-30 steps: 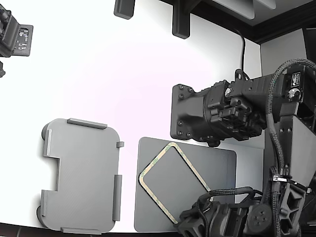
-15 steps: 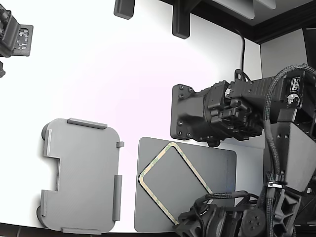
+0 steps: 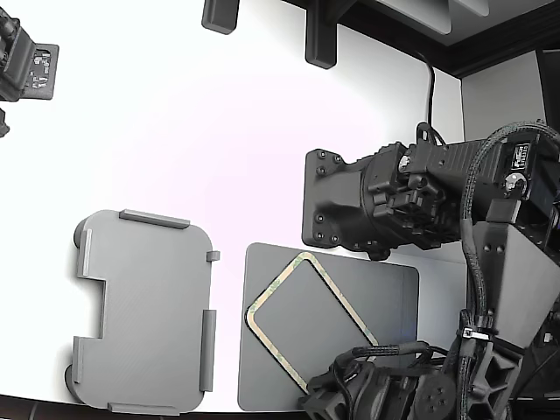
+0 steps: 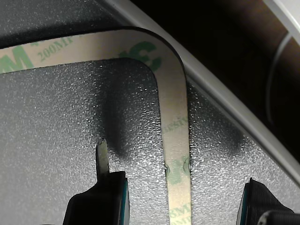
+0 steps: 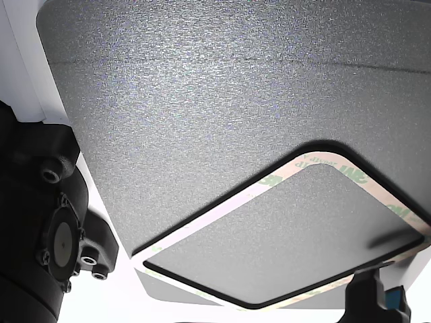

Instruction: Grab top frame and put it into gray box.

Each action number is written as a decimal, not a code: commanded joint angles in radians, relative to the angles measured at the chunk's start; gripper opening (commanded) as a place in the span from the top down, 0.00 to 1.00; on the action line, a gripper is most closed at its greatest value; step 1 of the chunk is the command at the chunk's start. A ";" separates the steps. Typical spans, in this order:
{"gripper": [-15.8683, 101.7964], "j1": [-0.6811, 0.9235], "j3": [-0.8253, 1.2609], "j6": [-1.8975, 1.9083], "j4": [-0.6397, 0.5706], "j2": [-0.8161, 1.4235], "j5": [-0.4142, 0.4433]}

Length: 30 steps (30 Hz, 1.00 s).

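Note:
The top frame (image 3: 339,294), a thin beige ring with green print, lies flat on a dark gray mat (image 3: 389,289) at the bottom centre of the exterior view. The gray box (image 3: 144,311), a light gray tray with edge tabs, sits to the exterior view's left of the mat and holds nothing. My gripper (image 4: 178,185) is open just above the mat, with one finger (image 4: 101,194) inside the ring and the other (image 4: 258,204) outside, straddling one side of the frame (image 4: 176,140) near a corner. In the exterior view the wrist (image 3: 350,392) hides the fingers. The frame also shows in the other view (image 5: 222,210).
The black base of my arm stands on the table just behind the mat. The table's front edge runs close along the mat beside the gripper (image 4: 220,93). White tabletop (image 3: 219,131) lies behind the tray. A dark fixture (image 3: 26,61) stands at the far left corner.
The wrist at the bottom of the exterior view has shifted slightly to that view's left, and the cables on the arm have moved. The frame and tray have not moved.

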 commanded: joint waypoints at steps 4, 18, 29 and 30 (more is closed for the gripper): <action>0.10 -0.028 -0.032 -0.005 0.000 0.014 -0.008; 0.23 -0.029 -0.023 -0.008 -0.009 0.014 0.000; 0.32 -0.029 -0.035 -0.009 -0.023 -0.006 0.005; 0.33 -0.029 -0.038 -0.008 -0.023 -0.009 0.006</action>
